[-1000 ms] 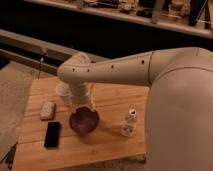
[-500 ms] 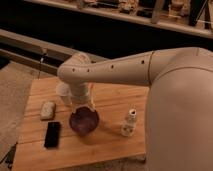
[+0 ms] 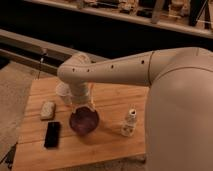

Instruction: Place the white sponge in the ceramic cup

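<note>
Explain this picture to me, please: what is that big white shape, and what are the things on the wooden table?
The big white shape is a robot's arm, seen by a single camera looking down on it. The arm bends down over a wooden table. Its end effector, the two-fingered grasping part, hangs just above a dark bowl, open and holding nothing. At the left lie a white sponge and a black phone. A pale cup stands partly hidden behind the arm, and a small white bottle stands at the right.
</note>
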Robot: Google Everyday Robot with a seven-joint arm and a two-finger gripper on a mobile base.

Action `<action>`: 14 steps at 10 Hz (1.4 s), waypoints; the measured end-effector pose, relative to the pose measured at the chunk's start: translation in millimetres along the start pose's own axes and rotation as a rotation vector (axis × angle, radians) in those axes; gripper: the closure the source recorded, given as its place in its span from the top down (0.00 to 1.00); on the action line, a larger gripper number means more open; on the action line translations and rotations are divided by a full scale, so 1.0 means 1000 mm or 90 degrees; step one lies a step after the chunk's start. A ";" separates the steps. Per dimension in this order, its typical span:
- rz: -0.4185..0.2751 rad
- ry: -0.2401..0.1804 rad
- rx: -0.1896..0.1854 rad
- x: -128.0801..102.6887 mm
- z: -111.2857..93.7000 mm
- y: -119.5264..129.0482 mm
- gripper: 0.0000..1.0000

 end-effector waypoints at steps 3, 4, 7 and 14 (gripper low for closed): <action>-0.044 -0.009 -0.029 -0.003 -0.006 0.045 0.65; -0.061 -0.012 -0.041 -0.004 -0.005 0.065 0.65; -0.122 -0.025 -0.052 -0.004 0.006 0.117 0.65; -0.234 -0.057 -0.052 -0.025 0.044 0.200 0.65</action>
